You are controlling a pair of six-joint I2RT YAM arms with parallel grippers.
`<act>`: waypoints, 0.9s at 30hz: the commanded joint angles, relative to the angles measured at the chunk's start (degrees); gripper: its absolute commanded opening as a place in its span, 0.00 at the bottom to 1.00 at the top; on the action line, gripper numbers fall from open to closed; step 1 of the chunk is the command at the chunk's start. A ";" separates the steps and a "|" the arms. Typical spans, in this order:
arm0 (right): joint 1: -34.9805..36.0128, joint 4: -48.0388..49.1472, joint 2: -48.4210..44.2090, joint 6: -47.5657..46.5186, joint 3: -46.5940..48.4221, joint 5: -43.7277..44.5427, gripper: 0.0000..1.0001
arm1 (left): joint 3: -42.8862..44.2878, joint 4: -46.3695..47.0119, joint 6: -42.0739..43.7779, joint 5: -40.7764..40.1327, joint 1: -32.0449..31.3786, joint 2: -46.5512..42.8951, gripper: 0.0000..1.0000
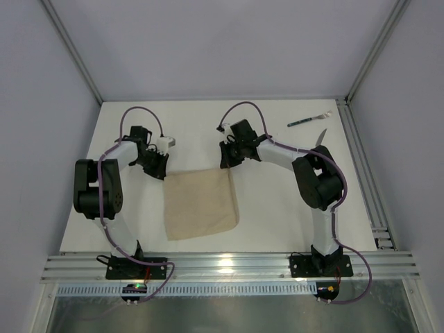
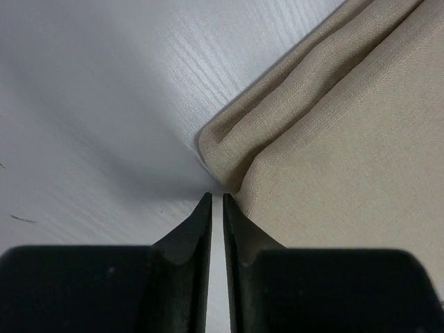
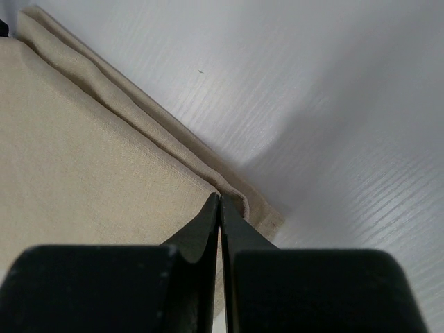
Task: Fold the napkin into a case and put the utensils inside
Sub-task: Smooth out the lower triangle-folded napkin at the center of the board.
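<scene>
Where the soft beige-tan folded napkin (image 1: 201,207) lies at the middle of the white table (image 1: 277,208), nearly square with its layered edge toward the far side, an arm meets each far corner. The left gripper (image 2: 214,198) has its jaws all but pressed together, with nothing between them and the tips just beside the corner. The right gripper (image 3: 220,198) is pressed together, its tips touching the cloth; I cannot tell if a layer is pinched. The dark-green-handled utensils (image 1: 305,122) lie well apart at the far right.
</scene>
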 commanded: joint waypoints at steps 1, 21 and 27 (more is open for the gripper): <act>0.25 0.57 -2.45 -1.77 -0.31 -0.66 0.04 | 0.25 2.41 1.20 4.53 -0.30 -3.45 0.14; 0.25 1.80 -1.13 -1.94 -0.66 -2.42 0.04 | 8.86 0.21 -1.08 -3.72 -4.87 7.53 0.45; 0.25 2.06 -0.95 -1.95 -0.92 -2.95 0.04 | 7.72 2.93 -3.36 -2.85 -4.87 5.87 0.42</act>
